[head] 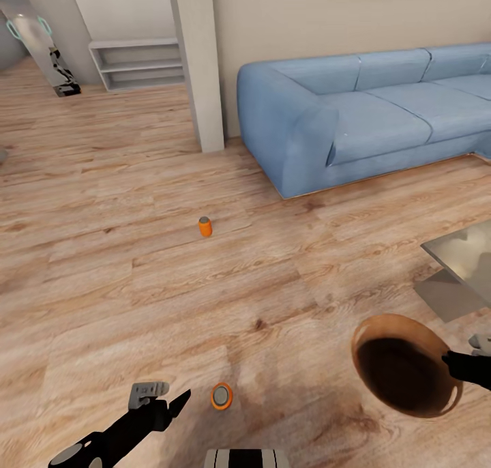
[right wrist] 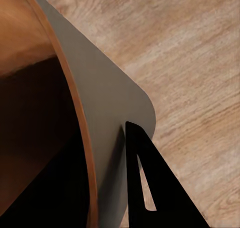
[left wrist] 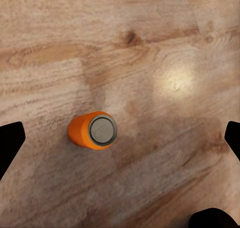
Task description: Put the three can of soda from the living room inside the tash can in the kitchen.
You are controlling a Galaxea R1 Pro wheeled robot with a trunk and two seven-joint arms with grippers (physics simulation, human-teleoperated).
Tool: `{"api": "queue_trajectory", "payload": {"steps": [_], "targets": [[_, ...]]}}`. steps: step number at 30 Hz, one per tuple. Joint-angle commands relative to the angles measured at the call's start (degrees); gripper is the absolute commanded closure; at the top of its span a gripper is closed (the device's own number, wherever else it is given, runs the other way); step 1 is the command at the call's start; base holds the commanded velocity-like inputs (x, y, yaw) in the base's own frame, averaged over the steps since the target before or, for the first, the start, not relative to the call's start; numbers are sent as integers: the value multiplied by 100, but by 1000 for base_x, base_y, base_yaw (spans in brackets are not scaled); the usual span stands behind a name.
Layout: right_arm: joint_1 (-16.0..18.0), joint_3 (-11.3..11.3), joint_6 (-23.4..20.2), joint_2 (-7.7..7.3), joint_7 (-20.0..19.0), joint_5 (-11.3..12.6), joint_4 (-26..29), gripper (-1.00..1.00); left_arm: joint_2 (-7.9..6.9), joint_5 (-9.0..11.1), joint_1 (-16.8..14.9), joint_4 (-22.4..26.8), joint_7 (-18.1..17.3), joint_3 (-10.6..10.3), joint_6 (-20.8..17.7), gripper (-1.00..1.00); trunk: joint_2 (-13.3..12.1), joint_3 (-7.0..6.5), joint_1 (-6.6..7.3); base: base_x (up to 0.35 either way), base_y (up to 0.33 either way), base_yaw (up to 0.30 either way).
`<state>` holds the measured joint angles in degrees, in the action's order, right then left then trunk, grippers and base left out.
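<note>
While upright, orange can (left wrist: 93, 130) underlies left gripper (left wrist: 120, 138).

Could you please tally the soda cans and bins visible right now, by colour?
Orange soda cans: 2, near can and far can, both on the floor
Blue soda cans: 0
Brown trash can: 1, held by the right gripper
Total: 3
</note>
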<state>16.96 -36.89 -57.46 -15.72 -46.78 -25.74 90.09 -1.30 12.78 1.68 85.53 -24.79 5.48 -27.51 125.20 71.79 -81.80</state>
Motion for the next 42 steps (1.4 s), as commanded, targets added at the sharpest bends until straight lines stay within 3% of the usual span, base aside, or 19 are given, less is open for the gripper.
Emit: {"api": "queue_trajectory", "payload": {"steps": [1,42], "targets": [[0,3,-100,0,-33,666,0,100,-1,-1,-1,-1,-1,-1,3,-100,0,-2,0,0,0,0],[0,-20,-105,-12,-172,675,0,100,-10,5,-1,-1,-25,-3,71,-100,0,-45,0,0,0,7]]}}
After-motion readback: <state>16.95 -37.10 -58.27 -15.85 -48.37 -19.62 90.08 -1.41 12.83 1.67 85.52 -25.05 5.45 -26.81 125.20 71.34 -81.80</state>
